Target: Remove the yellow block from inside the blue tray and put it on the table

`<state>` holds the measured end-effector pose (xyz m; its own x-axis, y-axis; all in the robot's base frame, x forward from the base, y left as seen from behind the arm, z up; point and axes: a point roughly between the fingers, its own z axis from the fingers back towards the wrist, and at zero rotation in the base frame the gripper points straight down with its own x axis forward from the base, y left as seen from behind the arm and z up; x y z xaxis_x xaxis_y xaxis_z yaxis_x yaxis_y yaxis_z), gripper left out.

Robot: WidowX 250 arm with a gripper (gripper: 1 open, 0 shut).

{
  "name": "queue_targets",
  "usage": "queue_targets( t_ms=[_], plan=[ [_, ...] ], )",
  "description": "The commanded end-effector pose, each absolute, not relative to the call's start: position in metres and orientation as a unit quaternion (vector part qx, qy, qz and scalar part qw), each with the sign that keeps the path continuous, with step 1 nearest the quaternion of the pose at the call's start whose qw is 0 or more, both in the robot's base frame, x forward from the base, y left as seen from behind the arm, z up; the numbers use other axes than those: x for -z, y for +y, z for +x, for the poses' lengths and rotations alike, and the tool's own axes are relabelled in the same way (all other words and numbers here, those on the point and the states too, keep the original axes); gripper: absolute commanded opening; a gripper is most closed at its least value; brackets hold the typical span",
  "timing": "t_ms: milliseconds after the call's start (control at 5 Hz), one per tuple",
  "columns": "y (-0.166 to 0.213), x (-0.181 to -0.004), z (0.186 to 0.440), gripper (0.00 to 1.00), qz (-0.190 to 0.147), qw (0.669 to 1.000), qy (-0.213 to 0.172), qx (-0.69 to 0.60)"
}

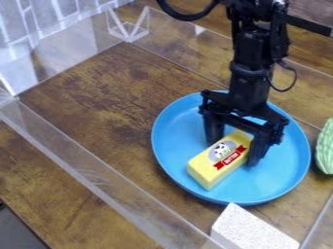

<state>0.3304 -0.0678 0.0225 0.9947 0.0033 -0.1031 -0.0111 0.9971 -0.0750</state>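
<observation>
The robot arm is matte black and angular (rather knobbly), with a dark looping cable.

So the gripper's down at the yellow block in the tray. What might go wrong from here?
The gripper reaches only the far end of the yellow block, so a grip there could let the near end droop or swing during the lift. The raised rim of the blue tray surrounds the block, and a low exit might catch it.
</observation>
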Motion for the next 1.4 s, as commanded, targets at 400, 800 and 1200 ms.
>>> queue_targets(
  t_ms=[400, 800, 1200],
  plan=[
    [-0.045, -0.023, 0.321, 0.0, -0.036, 0.998, 0.057, 0.001],
    [-0.032, -0.032, 0.308, 0.0, -0.024, 0.998, 0.061, 0.02],
    [-0.015, -0.045, 0.308, 0.0, -0.012, 0.998, 0.06, 0.02]
  ],
)
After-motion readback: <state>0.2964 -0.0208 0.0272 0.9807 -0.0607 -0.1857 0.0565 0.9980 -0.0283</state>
